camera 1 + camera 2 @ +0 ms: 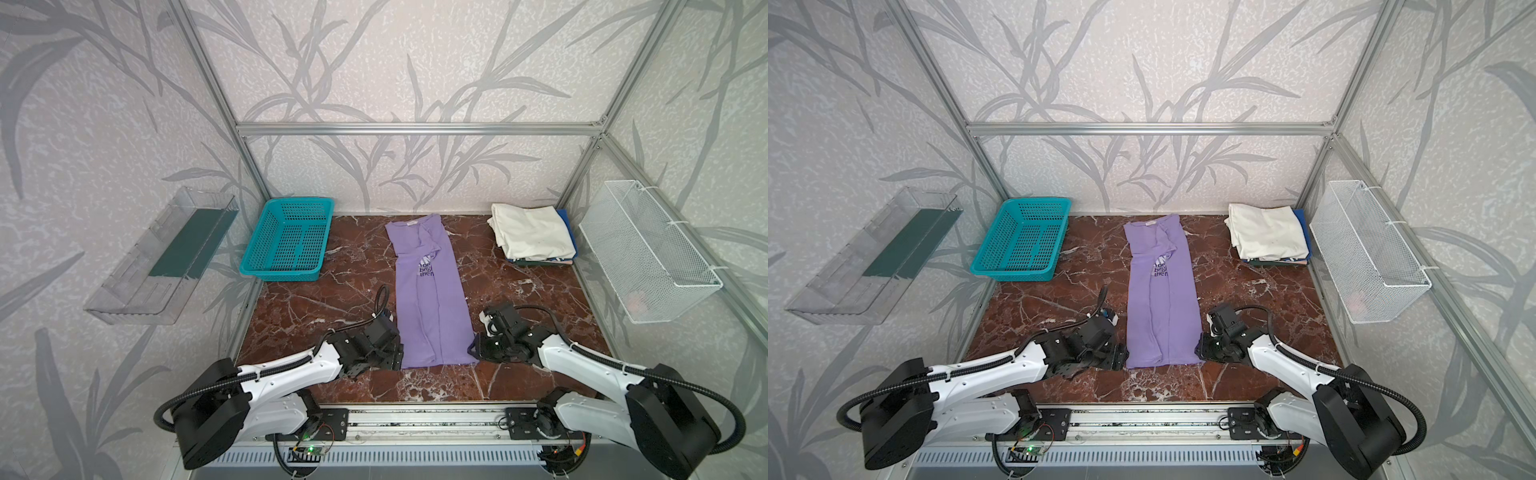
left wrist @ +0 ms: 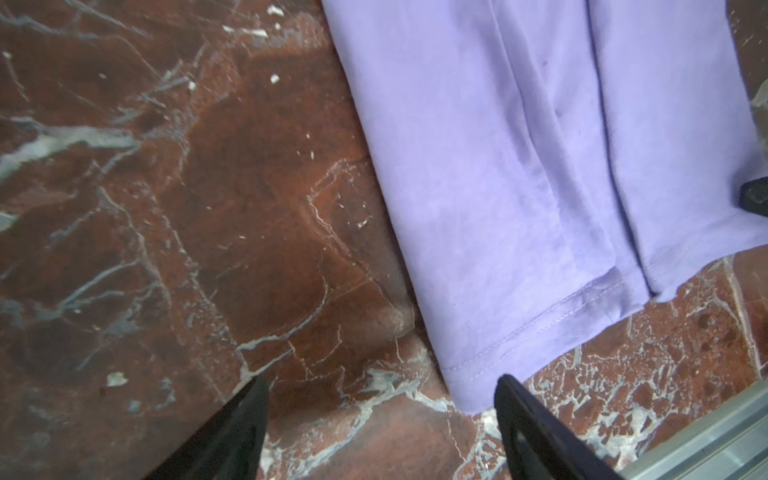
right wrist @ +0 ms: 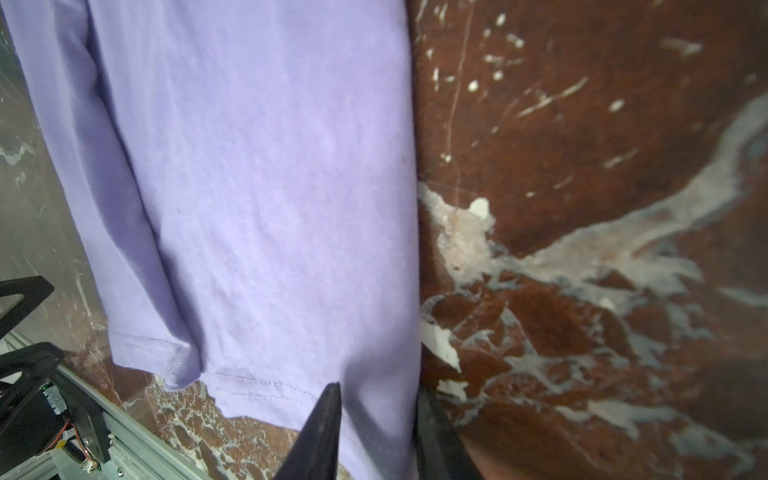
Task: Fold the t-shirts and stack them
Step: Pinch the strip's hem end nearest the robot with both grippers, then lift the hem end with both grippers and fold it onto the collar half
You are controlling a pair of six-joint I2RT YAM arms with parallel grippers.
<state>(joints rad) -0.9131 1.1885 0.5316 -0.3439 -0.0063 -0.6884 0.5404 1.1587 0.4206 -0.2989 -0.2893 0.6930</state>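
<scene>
Lavender-purple soft cotton t-shirt point(image 1: 432, 299), folded into a long strip, lies mid brown marble table point(image 1: 316, 299), with its long axis running from near hem to far collar. The left gripper point(image 2: 382, 380) has its jaws spread wide with the left hem corner between them; the right gripper point(image 3: 376, 388) has narrow jaws straddling the right hem corner, can't tell if clamped. Both arms sit equally near the hem, so the likely next fold carries it away toward the collar.

The chest lettering point(image 1: 426, 268) of the lavender t-shirt point(image 1: 432, 316) is partly hidden by a fold; under the cream t-shirt point(image 1: 530, 237) only edges of darker shirts point(image 1: 540, 261) are shown; the right end effector point(image 3: 376, 388) is cut off at the wrist view's edge; whether the hem is gripped perhaps cannot be told.
</scene>
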